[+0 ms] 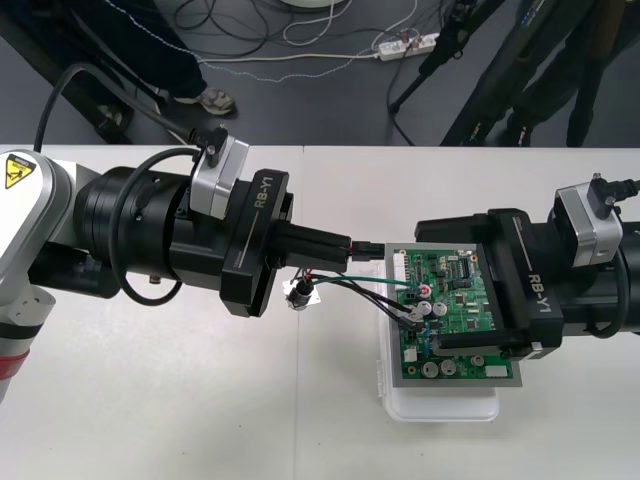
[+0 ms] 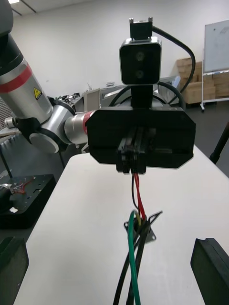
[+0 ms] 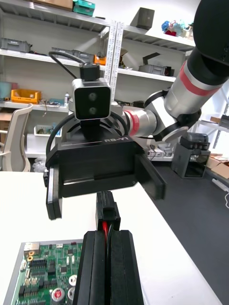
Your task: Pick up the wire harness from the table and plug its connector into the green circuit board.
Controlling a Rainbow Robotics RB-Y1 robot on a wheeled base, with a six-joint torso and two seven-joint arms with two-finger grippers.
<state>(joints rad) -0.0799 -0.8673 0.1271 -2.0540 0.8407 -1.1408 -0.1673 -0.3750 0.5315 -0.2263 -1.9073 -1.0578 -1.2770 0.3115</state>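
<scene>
The green circuit board point(image 1: 455, 295) sits on its white base point(image 1: 440, 405) right of the table's centre. My left gripper point(image 1: 350, 246) reaches in level from the left, shut on the harness's black plug point(image 1: 368, 248) at the board's far-left corner. The plug does not touch the board. In the left wrist view the plug point(image 3: 108, 212) sticks out past the shut fingers point(image 3: 95, 267), a red wire between them. Green and black wires trail down to the metal socket point(image 1: 299, 297), which hangs in the air. My right gripper point(image 1: 432, 288) is open, its fingers above the board.
In the right wrist view the left gripper point(image 2: 131, 159) faces me, with the socket point(image 2: 140, 231) and wires hanging in the air below it. Bare table lies in front of both arms and left of the base. The far table edge runs just behind both arms.
</scene>
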